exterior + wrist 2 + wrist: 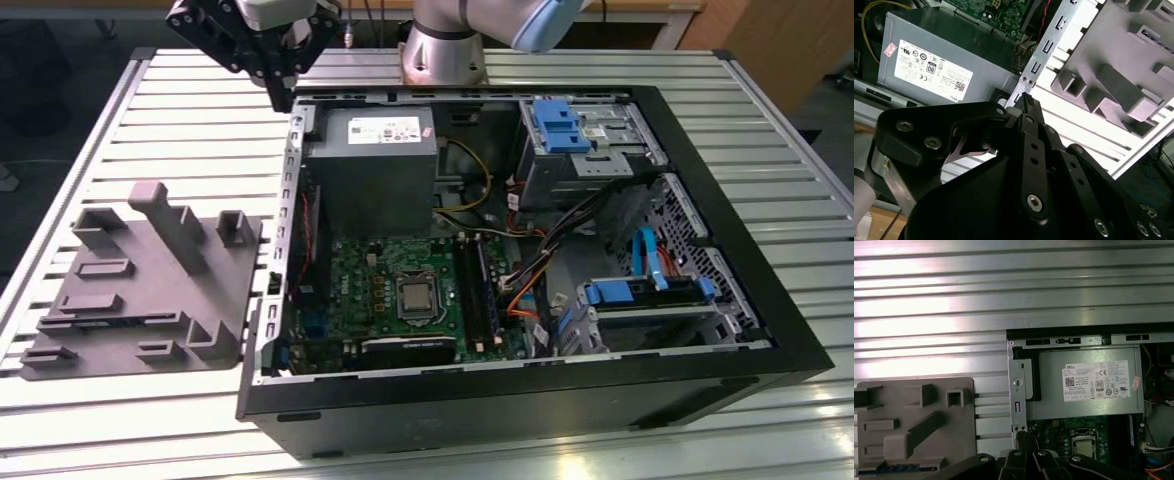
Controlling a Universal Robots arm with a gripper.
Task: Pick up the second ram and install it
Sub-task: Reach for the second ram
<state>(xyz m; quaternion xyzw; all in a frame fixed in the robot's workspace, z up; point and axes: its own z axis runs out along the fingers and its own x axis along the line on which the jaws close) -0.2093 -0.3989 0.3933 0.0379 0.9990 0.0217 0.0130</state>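
Closest to us, the gripper (1026, 102) is clenched with nothing between its fingers, and we see it hanging over the corner of the open computer case (467, 405) by the power supply (1089, 385). Well apart, the second ram (899, 468) shows as a bluish strip lying in the grey holder (914, 425) on the slatted table (1004, 285).

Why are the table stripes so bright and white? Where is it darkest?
First wrist view: light glares off the ribbed metal table; second wrist view: its slats wash out white beside the grey tray; exterior view: darkest inside the computer case, shaded by its walls.
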